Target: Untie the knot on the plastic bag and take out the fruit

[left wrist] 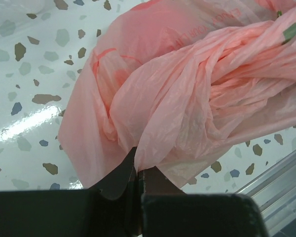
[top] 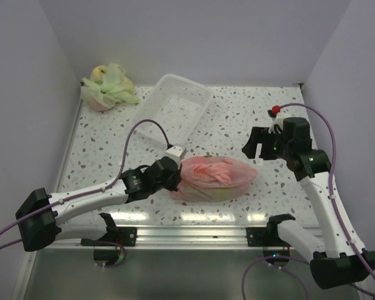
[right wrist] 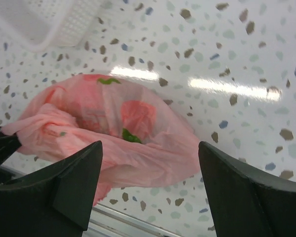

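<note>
Top external view: the plastic bag (top: 212, 178) lies on its side on the speckled desk (top: 237, 119), between the two sets of fingers. The left fingers (top: 174, 173) press against its left end, and the right fingers (top: 252, 147) stand apart from its right end, touching nothing. In the left wrist view the left fingers (left wrist: 126, 175) are clenched tip to tip, with a fold of the bag's pink film (left wrist: 153, 138) pinched between them. From that pinch the crinkled plastic spreads up and away from the fingers. The twisted handles that make the knot (left wrist: 222, 59) run off to the right, beyond the fingertips and not inside them. In the right wrist view the right fingers (right wrist: 81, 170) are spread wide and released. The bag (right wrist: 113, 128) shows in the gap between them and a little beyond their tips, clear of both. Through its film the fruit (right wrist: 137, 116) shows as a red shape with a green leaf just below it, all inside the bag. A white basket (top: 175, 103) lies tilted on the desk beyond the left fingers, past the pink bag. Farther off, in the far left corner, sits a pale green bag (top: 106, 87), knotted shut. A metal rail (top: 194, 234) runs along the near edge of the desk, in front of both sets of fingers.
</note>
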You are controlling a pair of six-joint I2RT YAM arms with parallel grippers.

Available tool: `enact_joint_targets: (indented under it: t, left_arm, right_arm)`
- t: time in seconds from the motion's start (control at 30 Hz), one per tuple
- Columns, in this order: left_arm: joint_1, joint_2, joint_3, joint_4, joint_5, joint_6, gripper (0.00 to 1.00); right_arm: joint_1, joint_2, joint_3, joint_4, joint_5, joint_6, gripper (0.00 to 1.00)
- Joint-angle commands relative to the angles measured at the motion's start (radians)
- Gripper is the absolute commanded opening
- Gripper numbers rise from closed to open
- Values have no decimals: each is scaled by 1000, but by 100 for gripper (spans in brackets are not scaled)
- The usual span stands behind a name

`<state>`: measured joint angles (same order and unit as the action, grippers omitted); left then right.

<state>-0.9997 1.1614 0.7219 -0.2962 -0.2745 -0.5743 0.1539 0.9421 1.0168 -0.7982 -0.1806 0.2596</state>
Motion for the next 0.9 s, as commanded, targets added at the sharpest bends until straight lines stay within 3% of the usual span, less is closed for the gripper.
enact_joint_targets:
  t: [0.0,0.2,0.43,0.53,0.57,0.7,0.87]
  left_arm:
    - [-33,12,45,54,11,80,0]
    - [-40,-6,47,25,-3,82,0]
    - [-42,-23,36,-7,-15,74,0]
    - [-42,-34,25,-21,-38,59,0]
    - [-42,-40,14,-21,-43,51,0]
    - [-40,-52,-10,-29,-46,2,0]
    - [-40,-54,-30,-99,-89,-85,0]
  right_arm:
    - [80,17,114,-4,-158,-144,82]
    - [395,168,166,-1,-50,-143,85]
    - [547,282,134,1,154,-165,82]
    - [553,290,111,-4,210,-160,59]
    - [553,278,105,-6,251,-155,36]
    - [553,247,98,-33,340,-152,0]
    - [550,153,143,-59,513,-73,0]
